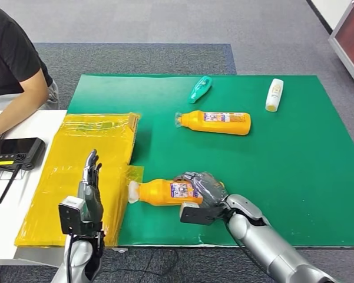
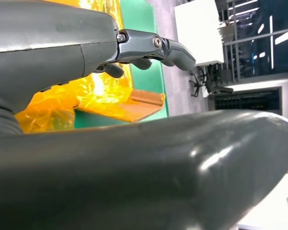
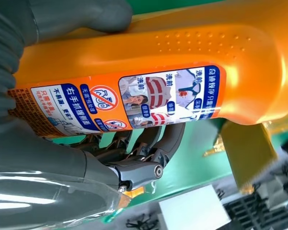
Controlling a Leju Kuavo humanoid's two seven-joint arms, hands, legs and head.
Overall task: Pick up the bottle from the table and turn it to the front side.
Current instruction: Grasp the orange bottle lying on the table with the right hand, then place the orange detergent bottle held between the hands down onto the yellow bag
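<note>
From the head view the orange bottle [image 1: 166, 192] is just seen gripped by the right hand [image 1: 204, 190], label print only readable up close [image 3: 135, 103], while the left hand [image 1: 91, 177] is held open.

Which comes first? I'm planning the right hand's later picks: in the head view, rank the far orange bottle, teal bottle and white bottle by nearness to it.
From the right hand:
1. Far orange bottle, mid-mat.
2. Teal bottle, near the far edge.
3. White bottle, far right.
</note>
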